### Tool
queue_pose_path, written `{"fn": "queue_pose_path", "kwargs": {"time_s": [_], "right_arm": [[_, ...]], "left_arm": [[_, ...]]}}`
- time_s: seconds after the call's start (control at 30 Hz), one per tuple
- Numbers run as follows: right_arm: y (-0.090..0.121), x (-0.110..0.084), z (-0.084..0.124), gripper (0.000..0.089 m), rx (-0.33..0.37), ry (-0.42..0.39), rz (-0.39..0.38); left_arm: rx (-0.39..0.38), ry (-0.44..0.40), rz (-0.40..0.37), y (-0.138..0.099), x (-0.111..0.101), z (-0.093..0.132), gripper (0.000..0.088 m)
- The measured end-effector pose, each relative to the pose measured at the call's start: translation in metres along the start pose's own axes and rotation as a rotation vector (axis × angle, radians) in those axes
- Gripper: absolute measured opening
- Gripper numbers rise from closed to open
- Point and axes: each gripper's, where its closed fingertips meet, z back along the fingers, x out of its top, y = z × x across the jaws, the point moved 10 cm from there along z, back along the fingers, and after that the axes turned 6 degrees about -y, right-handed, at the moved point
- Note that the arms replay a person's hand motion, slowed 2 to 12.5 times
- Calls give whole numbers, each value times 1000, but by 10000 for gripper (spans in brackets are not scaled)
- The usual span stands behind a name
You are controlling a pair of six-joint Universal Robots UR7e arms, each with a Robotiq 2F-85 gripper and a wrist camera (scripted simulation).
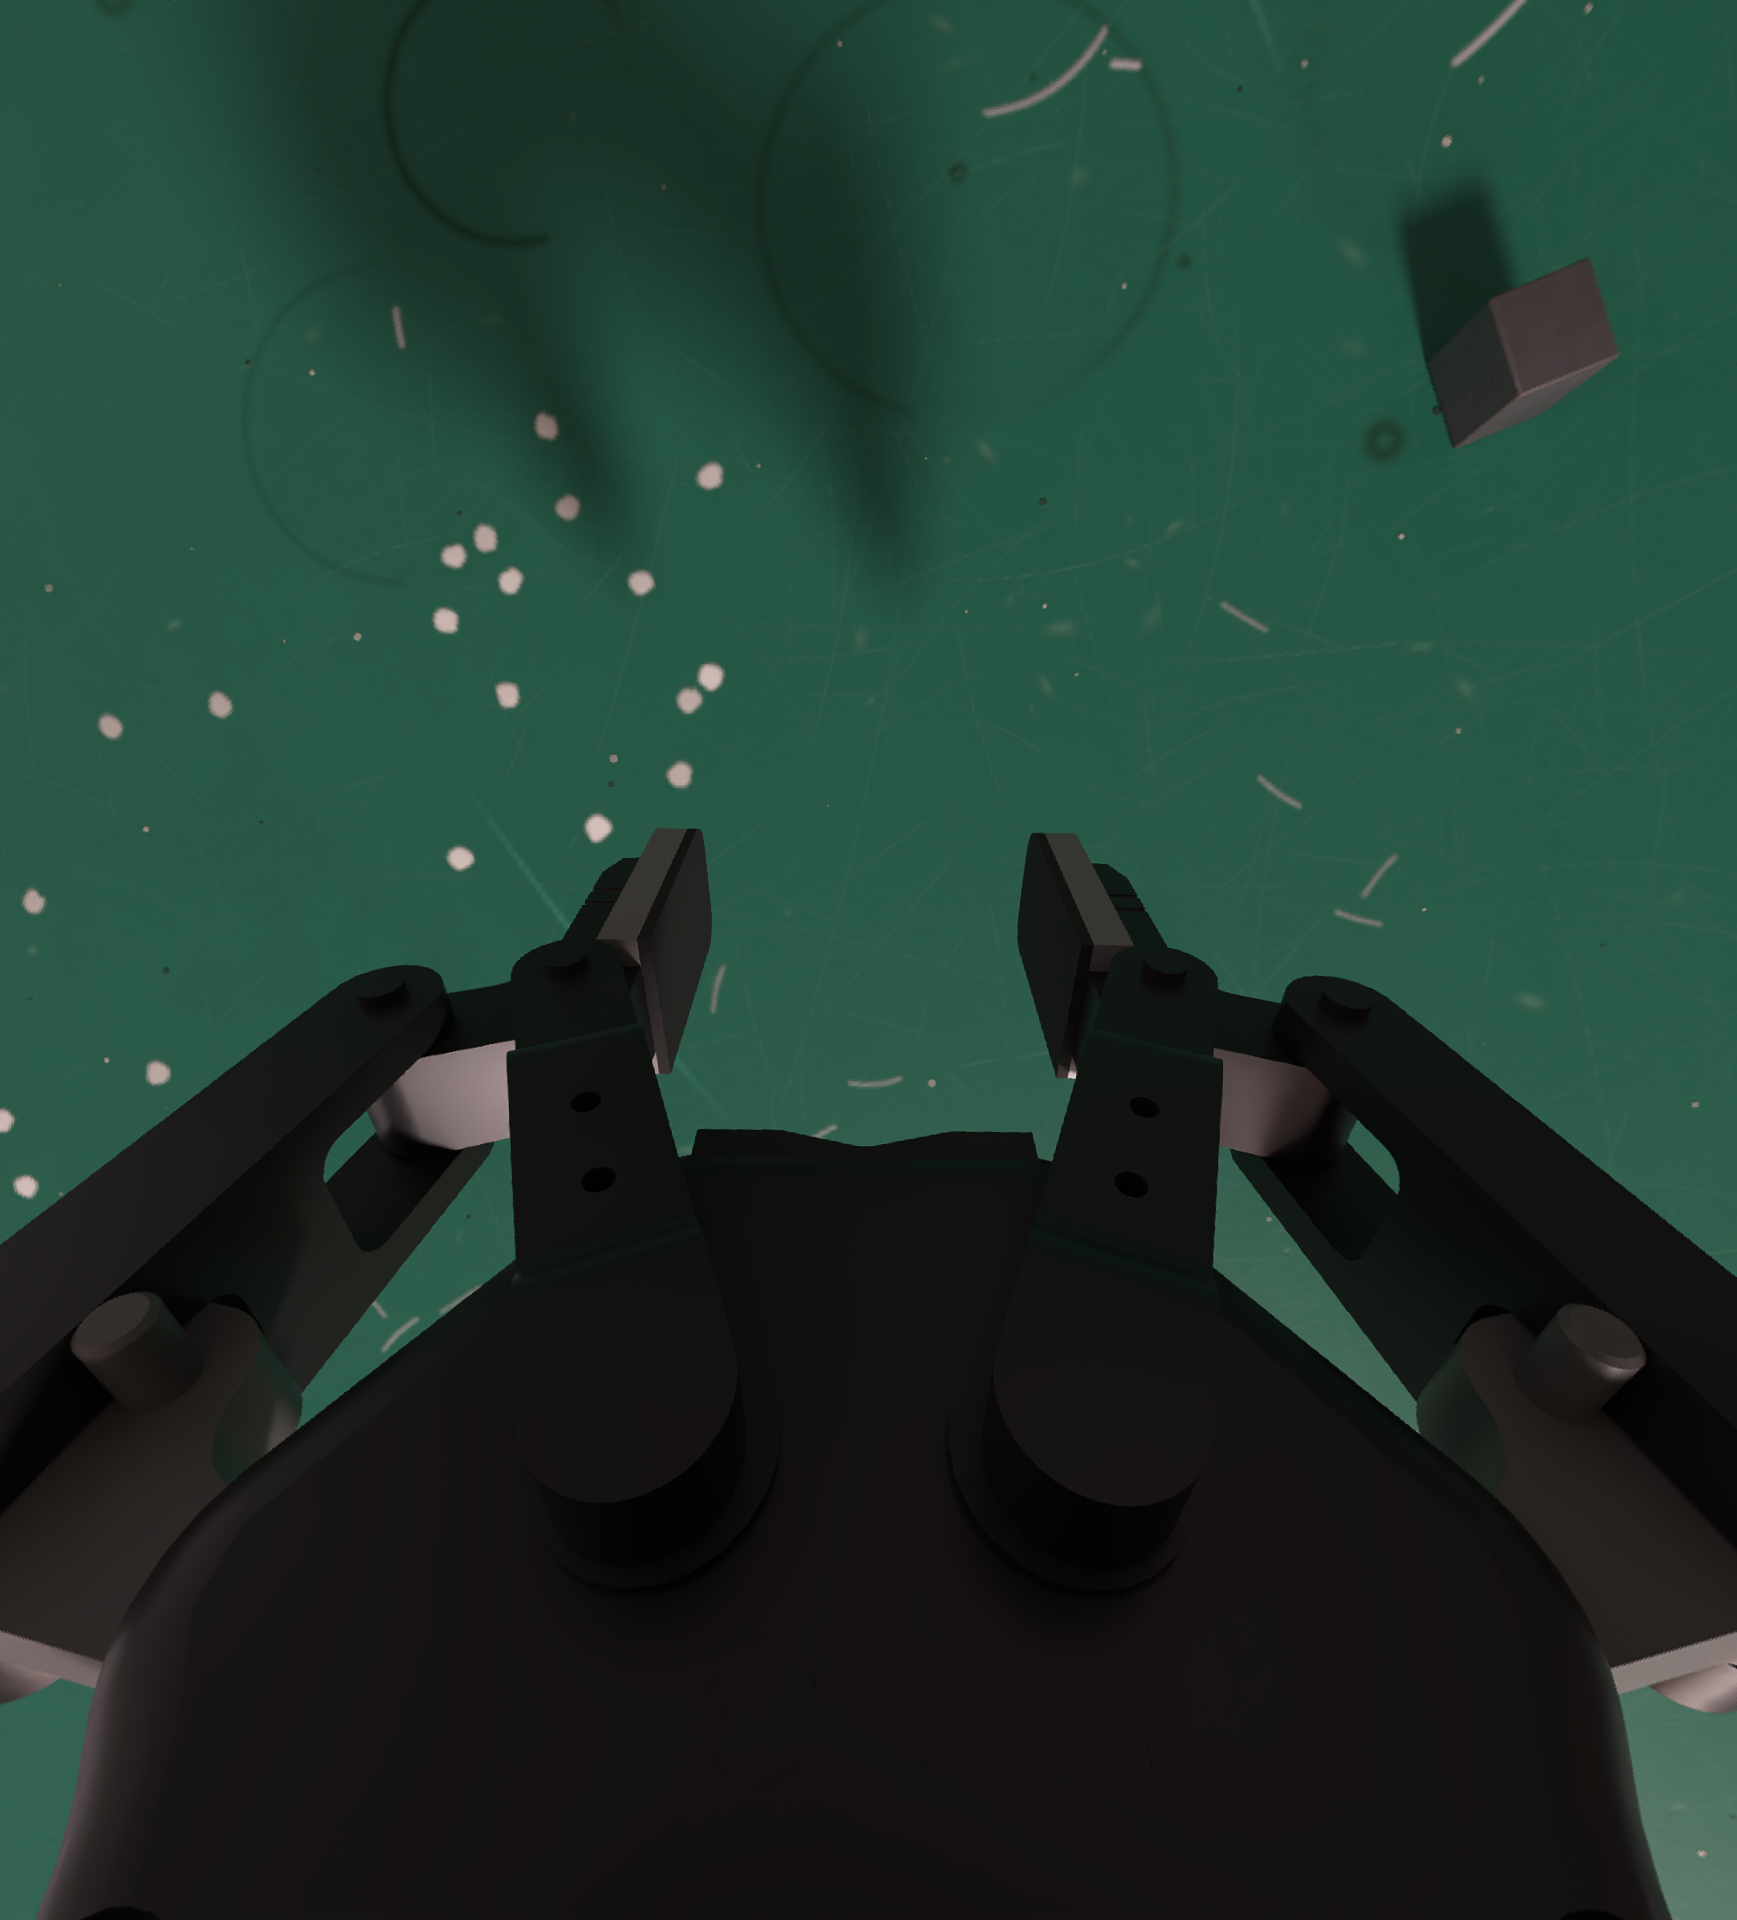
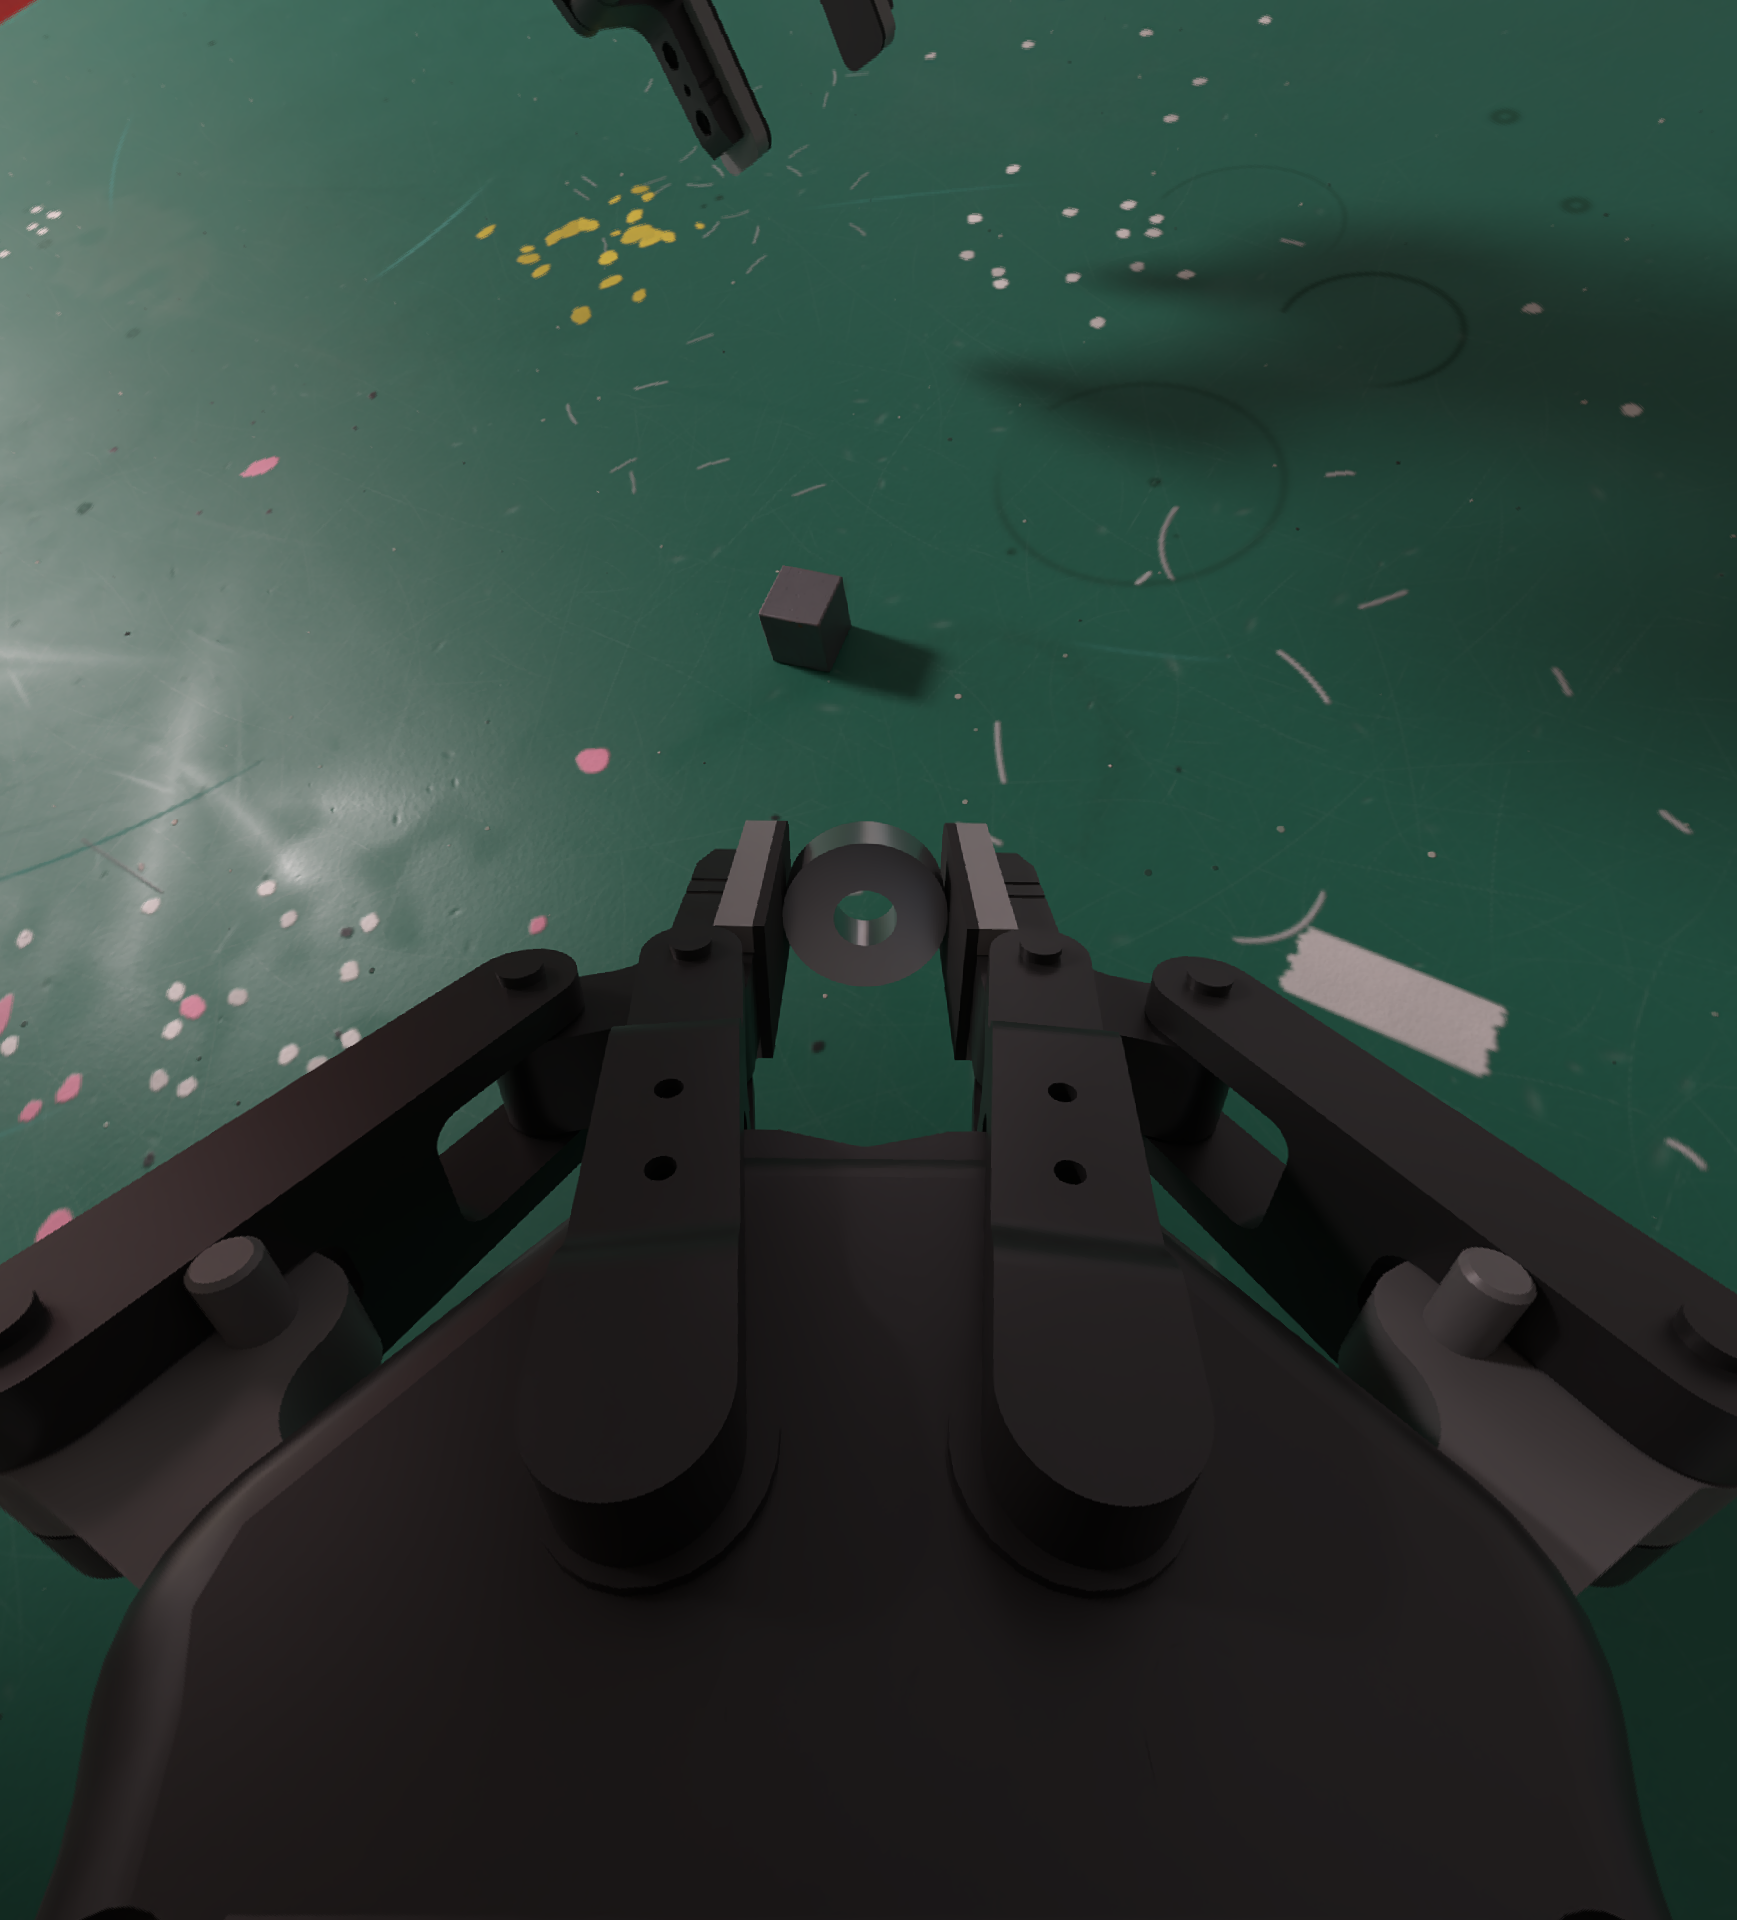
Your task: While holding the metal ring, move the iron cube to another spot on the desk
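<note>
Presently my right gripper pinches the metal ring off the desk, so I would hold it steady while steering the empty, spread left gripper toward the iron cube at its two o'clock, squaring the pads to opposite faces. Only the right wrist view shows the ring, with the cube resting at twelve o'clock beyond it and white tape at three o'clock.
</note>
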Motion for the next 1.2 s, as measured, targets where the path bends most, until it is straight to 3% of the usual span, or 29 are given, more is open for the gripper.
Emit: {"fn": "queue_pose_path", "kwargs": {"time_s": [0.47,1.2], "right_arm": [[9,10,9,260,-57,11,20],[18,9,20,259,-111,6,1]], "left_arm": [[17,48,-90,3,-1,-15,540],[-10,57,-129,4,-2,-32,498]]}}
